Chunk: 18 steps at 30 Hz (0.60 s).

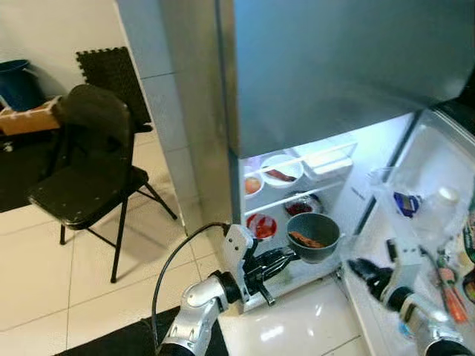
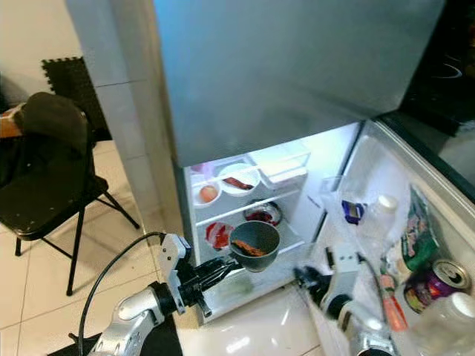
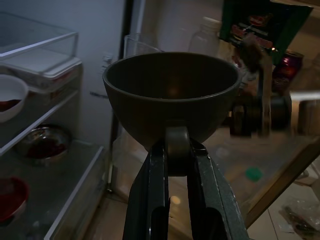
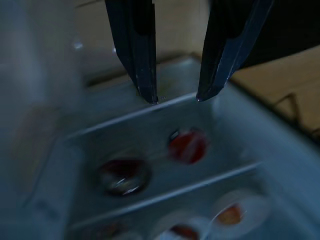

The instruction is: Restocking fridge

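Holding a Bowl at the Open Fridge

The left gripper (image 1: 286, 257) clamped the handle of a grey bowl (image 1: 314, 237) holding a reddish strip of food, just in front of the lit fridge shelves (image 1: 300, 194). The right gripper (image 4: 175, 97) hung near the fridge door (image 1: 438, 170), its fingers parted with nothing between them. Several dishes of food sat on the shelves.

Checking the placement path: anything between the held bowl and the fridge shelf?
Nothing visible. The left gripper holds the grey bowl at the open front of the lower shelf; a red dish and a steel bowl sit further back.
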Available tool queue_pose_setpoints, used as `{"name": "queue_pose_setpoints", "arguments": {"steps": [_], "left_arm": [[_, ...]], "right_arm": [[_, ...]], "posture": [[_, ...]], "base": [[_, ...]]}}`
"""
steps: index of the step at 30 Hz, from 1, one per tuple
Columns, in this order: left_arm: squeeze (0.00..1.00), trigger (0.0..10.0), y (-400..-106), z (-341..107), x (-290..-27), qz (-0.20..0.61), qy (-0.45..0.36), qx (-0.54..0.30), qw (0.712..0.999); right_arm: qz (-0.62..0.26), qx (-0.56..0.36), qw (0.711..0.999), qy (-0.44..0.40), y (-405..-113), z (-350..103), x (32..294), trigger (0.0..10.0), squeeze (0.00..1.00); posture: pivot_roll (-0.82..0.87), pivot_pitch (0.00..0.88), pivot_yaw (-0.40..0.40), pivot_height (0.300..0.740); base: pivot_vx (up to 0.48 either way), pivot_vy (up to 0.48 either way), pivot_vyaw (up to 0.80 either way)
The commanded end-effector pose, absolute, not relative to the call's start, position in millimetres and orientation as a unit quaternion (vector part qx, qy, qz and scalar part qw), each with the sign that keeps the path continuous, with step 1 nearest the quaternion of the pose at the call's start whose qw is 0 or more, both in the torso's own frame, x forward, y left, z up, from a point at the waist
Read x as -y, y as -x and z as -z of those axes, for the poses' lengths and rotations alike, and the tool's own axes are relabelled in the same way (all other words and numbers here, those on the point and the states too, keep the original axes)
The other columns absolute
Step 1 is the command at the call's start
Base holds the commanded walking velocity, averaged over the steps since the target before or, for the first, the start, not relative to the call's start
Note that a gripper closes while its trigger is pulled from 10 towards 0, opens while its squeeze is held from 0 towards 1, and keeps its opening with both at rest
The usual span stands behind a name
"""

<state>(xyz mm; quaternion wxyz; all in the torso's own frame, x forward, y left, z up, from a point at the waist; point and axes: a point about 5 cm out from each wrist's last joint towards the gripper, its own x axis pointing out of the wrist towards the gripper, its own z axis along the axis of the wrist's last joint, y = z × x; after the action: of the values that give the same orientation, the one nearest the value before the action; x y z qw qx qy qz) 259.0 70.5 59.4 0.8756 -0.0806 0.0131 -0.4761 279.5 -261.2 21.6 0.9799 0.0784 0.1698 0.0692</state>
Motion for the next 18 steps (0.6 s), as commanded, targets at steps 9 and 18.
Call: {"name": "queue_pose_setpoints", "arguments": {"steps": [9, 18], "left_arm": [[0.0, 10.0, -258, -59, -71, 0.477, 0.08, -0.012, 0.875], [0.0, 10.0, -258, -59, -72, 0.48, 0.08, -0.01, 0.874]], "right_arm": [[0.041, -0.155, 0.986, -0.053, -279, -32, 292, 10.0, 0.0], [0.133, -0.154, 0.979, -0.009, -272, -41, 322, 10.0, 0.0]], "posture": [[-0.01, 0.0, -0.018, 0.74], [-0.01, 0.0, -0.014, 0.74]], "base": [[0.0, 0.0, 0.0], [0.0, 0.0, 0.0]]}}
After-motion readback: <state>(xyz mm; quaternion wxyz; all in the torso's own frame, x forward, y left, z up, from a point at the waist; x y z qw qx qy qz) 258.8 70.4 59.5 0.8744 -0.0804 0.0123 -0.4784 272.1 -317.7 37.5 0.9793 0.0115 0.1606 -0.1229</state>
